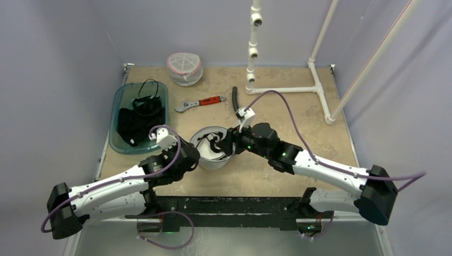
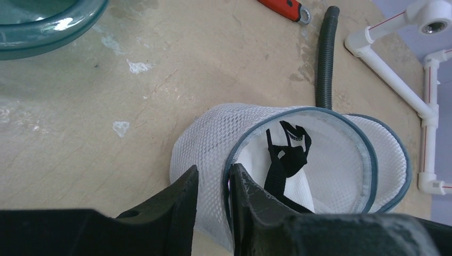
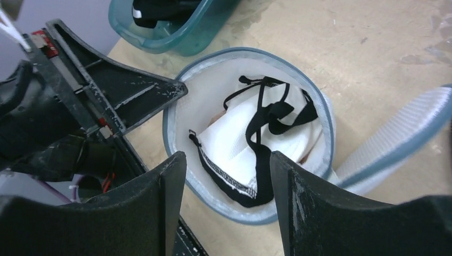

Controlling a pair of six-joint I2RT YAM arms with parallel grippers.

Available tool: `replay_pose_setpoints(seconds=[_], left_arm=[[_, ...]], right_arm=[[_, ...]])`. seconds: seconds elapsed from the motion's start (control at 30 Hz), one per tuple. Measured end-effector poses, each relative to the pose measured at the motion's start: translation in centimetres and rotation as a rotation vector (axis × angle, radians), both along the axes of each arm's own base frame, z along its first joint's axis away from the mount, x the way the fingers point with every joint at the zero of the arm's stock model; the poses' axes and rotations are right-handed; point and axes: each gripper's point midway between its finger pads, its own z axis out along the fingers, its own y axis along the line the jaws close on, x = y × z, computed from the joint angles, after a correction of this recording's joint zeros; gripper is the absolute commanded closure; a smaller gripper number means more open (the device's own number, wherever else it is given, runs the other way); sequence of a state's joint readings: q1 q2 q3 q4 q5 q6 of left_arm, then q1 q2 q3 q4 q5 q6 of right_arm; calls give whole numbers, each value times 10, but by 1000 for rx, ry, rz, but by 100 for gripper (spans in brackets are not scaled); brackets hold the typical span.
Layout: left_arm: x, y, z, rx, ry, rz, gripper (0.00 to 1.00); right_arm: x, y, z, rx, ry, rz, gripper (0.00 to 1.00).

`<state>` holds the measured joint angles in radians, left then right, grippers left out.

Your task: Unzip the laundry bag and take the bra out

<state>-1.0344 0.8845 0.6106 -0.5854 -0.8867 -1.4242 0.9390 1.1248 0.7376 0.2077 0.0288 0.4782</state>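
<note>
Two arms: left arm (image 1: 117, 184) and right arm (image 1: 320, 165) meet at the laundry bag (image 1: 213, 161) (all three views show the teal bin (image 1: 114, 106) beyond the left arm).
Laundry bag: mouth open.
Bra (image 3: 234, 133): inside the bag, seen fully only from the right wrist.
Right gripper (image 3: 228, 156): jaws apart, bra just below the gap.
Left gripper (image 2: 214, 169): fingers narrowly apart astride the bag's rim; whether it pinches, cannot tell.

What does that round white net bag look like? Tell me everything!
The round white mesh laundry bag sits on the tan table, trimmed in grey-blue. It is unzipped, its lid flopped aside. A black-and-white bra lies crumpled inside. The fingers of the left gripper straddle its wall; the right gripper hovers over the opening.
</note>
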Motion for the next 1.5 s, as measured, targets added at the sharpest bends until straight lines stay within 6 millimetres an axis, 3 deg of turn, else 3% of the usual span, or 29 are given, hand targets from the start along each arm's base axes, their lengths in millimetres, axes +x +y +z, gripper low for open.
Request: replay_pose_setpoints(seconds=[0.23, 0.37, 0.47, 0.67, 1.1, 1.5], left_arm=[[0, 2, -5, 44, 6, -14, 93], [-3, 5, -19, 67, 25, -22, 99], [-8, 9, -34, 84, 50, -32, 100], [-18, 10, -51, 70, 86, -66, 100], [-21, -10, -43, -7, 63, -171, 100], [-23, -33, -50, -50, 61, -272, 100]], right_arm=[[18, 30, -37, -131, 52, 9, 31], [22, 31, -69, -215, 100, -7, 28], [22, 29, -79, -247, 114, -18, 26], [17, 24, -80, -240, 125, -29, 21], [-4, 24, -82, -188, 225, -26, 21], [-14, 16, -106, -205, 362, -88, 21]])
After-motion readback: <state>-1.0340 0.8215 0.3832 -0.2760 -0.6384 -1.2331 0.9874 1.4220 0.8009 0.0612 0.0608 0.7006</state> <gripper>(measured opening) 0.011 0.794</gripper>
